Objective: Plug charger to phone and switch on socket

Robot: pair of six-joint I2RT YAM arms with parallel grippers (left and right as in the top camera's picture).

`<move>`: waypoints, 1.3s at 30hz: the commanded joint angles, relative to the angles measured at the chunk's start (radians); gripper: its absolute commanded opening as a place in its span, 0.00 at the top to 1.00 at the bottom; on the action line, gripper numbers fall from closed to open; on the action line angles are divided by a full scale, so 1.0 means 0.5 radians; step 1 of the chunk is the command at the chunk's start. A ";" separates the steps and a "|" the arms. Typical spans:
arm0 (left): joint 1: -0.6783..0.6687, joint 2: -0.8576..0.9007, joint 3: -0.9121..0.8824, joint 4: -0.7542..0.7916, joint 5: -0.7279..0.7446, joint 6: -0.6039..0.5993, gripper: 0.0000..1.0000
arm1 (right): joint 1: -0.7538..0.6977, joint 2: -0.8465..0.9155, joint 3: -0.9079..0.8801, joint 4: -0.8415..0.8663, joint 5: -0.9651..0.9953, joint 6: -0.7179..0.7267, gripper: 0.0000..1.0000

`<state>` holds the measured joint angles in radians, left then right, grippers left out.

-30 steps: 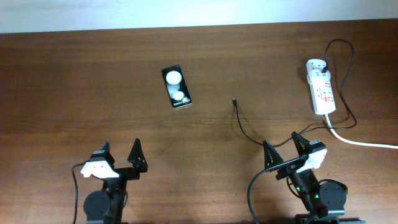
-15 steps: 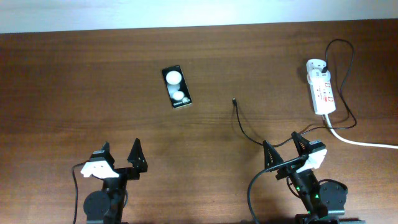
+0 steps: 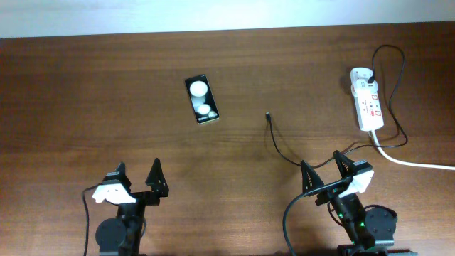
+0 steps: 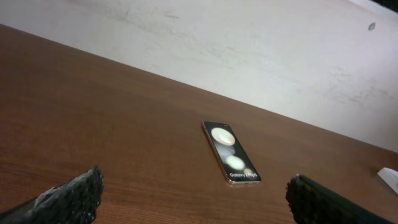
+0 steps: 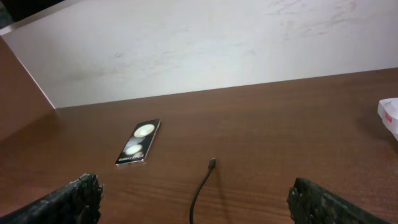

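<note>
Overhead, one flat black rectangular phone [image 3: 202,99] lies unobstructed on the brown wooden surface [image 3: 85,92]; one thin black charger cable [image 3: 276,142] ends right of it, apart. One white power strip socket [image 3: 367,99] lies far right; the right wrist view catches only a white edge, probably it. The left end effector [image 3: 138,165] and right end effector [image 3: 321,159] both gape, empty.

On your worktop [image 3: 85,92], the phone [image 3: 202,99] lies left of centre. The charger [image 3: 272,128] ends to its right, not touching it, and trails back to your right end effector [image 3: 320,159]. The socket [image 3: 367,99] sits far right, beyond that end effector.
</note>
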<state>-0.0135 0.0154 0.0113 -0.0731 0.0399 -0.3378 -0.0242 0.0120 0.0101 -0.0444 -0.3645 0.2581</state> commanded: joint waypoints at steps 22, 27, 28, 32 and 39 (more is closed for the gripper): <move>0.011 1.904 3.079 -2.364 0.198 0.591 0.01 | 0.009 -0.017 -0.009 -0.014 0.011 0.005 0.01; 0.011 2.914 3.622 -2.536 0.568 0.610 0.01 | 0.009 -0.017 -0.009 -0.014 0.011 0.005 0.01; 0.011 3.011 3.622 -2.526 0.619 0.610 0.34 | 0.009 -0.017 -0.009 -0.014 0.011 0.005 0.01; -0.076 3.630 3.619 -2.516 0.625 0.610 0.93 | 0.009 -0.017 -0.009 -0.014 0.011 0.005 0.01; -0.395 4.098 3.619 -2.031 0.497 0.611 0.01 | 0.009 -0.017 -0.009 -0.014 0.011 0.005 0.01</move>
<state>-0.1658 2.0537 1.8160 -1.1404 0.3367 -0.0448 -0.0242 0.0101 0.0101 -0.0448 -0.3637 0.2584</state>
